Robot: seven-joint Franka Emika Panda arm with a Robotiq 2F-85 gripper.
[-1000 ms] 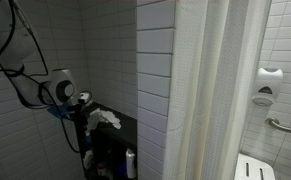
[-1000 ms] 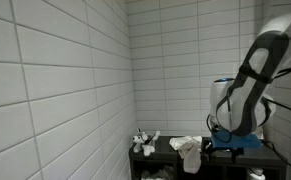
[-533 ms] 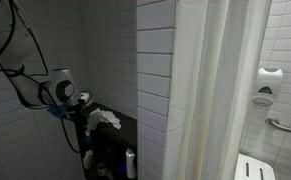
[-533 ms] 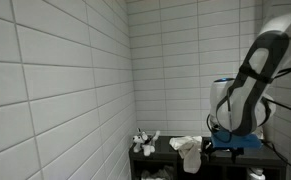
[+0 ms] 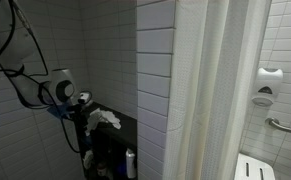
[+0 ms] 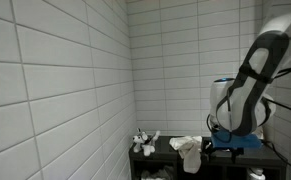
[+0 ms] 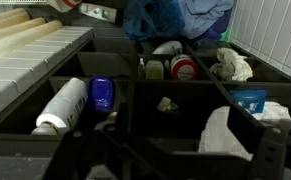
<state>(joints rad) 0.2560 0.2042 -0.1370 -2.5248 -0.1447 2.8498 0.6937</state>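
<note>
We're in a tiled bathroom corner, and the gripper (image 5: 82,99) hovers at the near edge of a black compartment shelf (image 7: 135,83). Its jaws stand apart with nothing between them, and it touches nothing.

Closest to it is the white cloth (image 7: 223,134), draped over the shelf's edge, at the near right in the wrist view. Both exterior views show it heaped on the shelf top just beside the arm's working end (image 6: 189,149).

In my judgement that cloth is light, soft and completely limp. It won't keep its shape and will sag and trail from wherever it is pinched. The best hold looks like the highest crest of the bundle, where several folds are stacked, so the fingers close on thick fabric rather than one thin layer. A loose corner could catch on the divider walls.

Now for the neighbours. In the near left compartment a white bottle (image 7: 63,105) stands upright, touching a blue bottle (image 7: 102,94). A red-capped can (image 7: 185,66) stands in a far compartment, and a crumpled grey rag (image 7: 231,64) sits far right. Off to the right in an exterior view hangs the pale shower curtain (image 5: 215,90), well apart from the arm.
</note>
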